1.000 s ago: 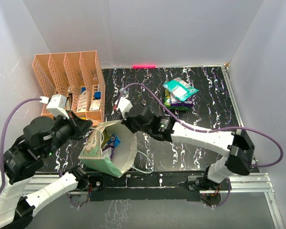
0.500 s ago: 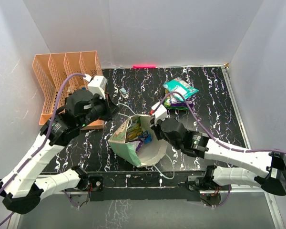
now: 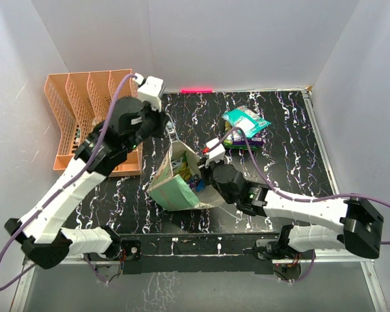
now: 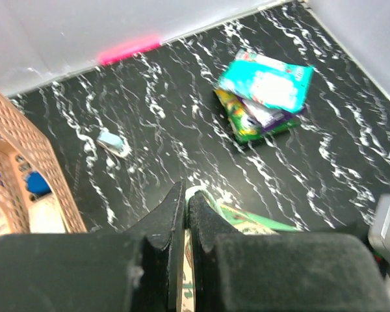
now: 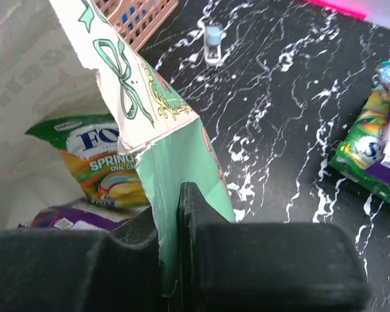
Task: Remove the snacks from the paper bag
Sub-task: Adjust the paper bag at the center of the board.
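Note:
The cream paper bag with mint-green sides is held up over mid-table, its mouth open. My left gripper is shut on the bag's handle. My right gripper is shut on the bag's mint-green side panel at the right rim. Inside the bag I see a green-and-white snack packet and a purple one; they also show in the top view. A pile of teal, purple and green packets lies on the table at the far right; it also shows in the left wrist view.
An orange slotted file rack stands at the far left, holding small blue and white items. A small light-blue item lies on the black marbled table behind the bag. White walls close in on the left, back and right.
Both arms have carried the bag rightward and away from the near edge and tipped its mouth to the right. The left arm has stretched far forward. Both grippers keep their hold, the left on the handle and the right on the rim.

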